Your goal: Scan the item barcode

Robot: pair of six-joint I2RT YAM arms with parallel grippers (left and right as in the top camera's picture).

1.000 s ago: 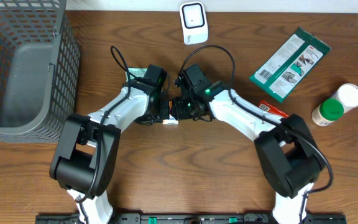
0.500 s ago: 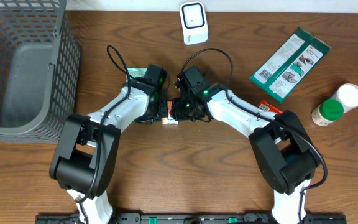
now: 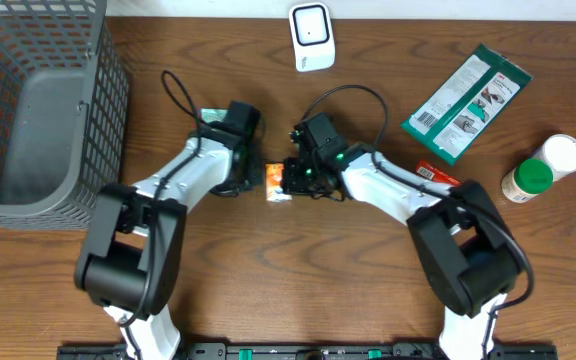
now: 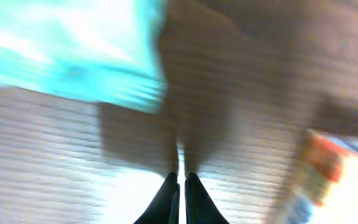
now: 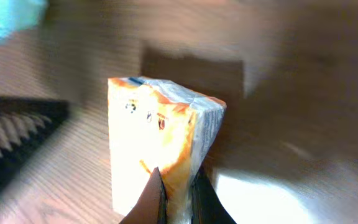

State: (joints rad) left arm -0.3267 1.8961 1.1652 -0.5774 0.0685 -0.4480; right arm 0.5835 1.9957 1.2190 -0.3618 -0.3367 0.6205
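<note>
The item is a small orange-and-white packet (image 3: 276, 182) (image 5: 160, 140) standing on the wooden table, mid-table. My right gripper (image 3: 290, 178) (image 5: 176, 190) is shut on its near edge, one finger on each side. My left gripper (image 3: 254, 176) (image 4: 180, 182) is shut on nothing, just left of the packet, which blurs past its right side as an orange shape (image 4: 322, 165). The white barcode scanner (image 3: 311, 37) stands at the table's far edge, well beyond both grippers. No barcode on the packet shows in any view.
A grey wire basket (image 3: 38, 100) fills the far left. A teal packet (image 3: 211, 116) (image 4: 73, 50) lies under the left arm. At right are a green pouch (image 3: 465, 90), a red packet (image 3: 438, 175), a green-capped bottle (image 3: 528, 178) and a white lid (image 3: 564, 152).
My right gripper has closed on the packet. The left arm has drawn back a little to the left, and the packet now shows its orange face.
</note>
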